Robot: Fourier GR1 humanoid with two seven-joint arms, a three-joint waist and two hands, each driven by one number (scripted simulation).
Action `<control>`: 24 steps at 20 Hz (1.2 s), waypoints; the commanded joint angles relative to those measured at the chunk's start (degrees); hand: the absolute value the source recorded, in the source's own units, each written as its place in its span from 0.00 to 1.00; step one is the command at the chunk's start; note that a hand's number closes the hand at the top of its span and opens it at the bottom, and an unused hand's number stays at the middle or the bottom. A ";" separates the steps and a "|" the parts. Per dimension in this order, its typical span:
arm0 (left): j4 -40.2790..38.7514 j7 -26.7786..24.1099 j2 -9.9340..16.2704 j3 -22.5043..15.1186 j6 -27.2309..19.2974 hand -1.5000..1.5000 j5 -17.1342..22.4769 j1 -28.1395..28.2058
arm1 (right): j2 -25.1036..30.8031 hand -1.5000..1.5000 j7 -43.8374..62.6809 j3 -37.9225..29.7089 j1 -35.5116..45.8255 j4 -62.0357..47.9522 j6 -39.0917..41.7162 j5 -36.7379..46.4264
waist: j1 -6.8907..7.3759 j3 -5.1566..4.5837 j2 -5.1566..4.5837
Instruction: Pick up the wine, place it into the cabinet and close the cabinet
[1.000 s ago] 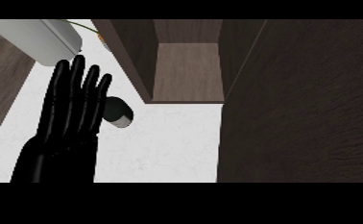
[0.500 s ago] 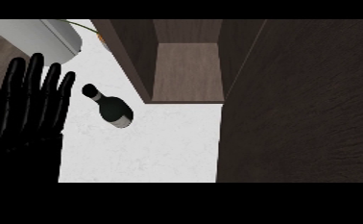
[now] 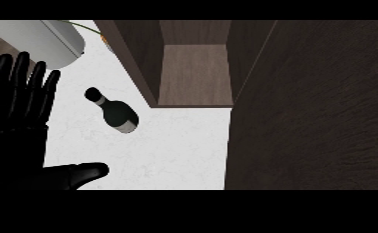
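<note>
The wine bottle (image 3: 117, 111) stands upright on the white counter (image 3: 170, 152), just left of the open cabinet (image 3: 196, 72), and nothing touches it. You see it from above: a slim neck and a wider dark body. Treat it as glass, probably heavy for its width, rigid, smooth enough to slip, and liable to tip if knocked. Take hold round the body below the shoulder, not the neck. Your left hand (image 3: 26, 102) sits at the left edge, fingers straight and spread, thumb out low, holding nothing. Your right hand is out of sight. The open cabinet door (image 3: 303, 107) fills the right side.
</note>
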State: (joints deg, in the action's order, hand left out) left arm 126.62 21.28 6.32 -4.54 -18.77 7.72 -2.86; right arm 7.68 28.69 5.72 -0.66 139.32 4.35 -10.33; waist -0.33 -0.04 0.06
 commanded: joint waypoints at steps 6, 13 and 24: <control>-5.88 -1.48 1.59 7.39 5.65 0.00 8.27 1.05 | 1.10 0.00 4.21 -3.53 -0.88 8.27 0.17 -4.97 | 0.00 0.03 0.02; -15.59 -12.25 -0.44 6.47 12.04 0.00 9.35 7.84 | 1.17 0.00 9.38 0.50 -1.91 13.43 -0.06 -2.43 | -0.21 -0.04 0.14; -30.12 -22.95 -1.28 10.17 13.79 0.00 7.15 2.97 | 0.05 0.00 14.14 -2.03 7.57 10.76 -4.31 -2.75 | -0.02 -0.04 0.00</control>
State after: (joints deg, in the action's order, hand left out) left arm 101.42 1.89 4.87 4.26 -6.21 15.17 0.90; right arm 7.89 34.72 4.32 4.09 140.75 3.61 -9.49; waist -0.43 -0.04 0.07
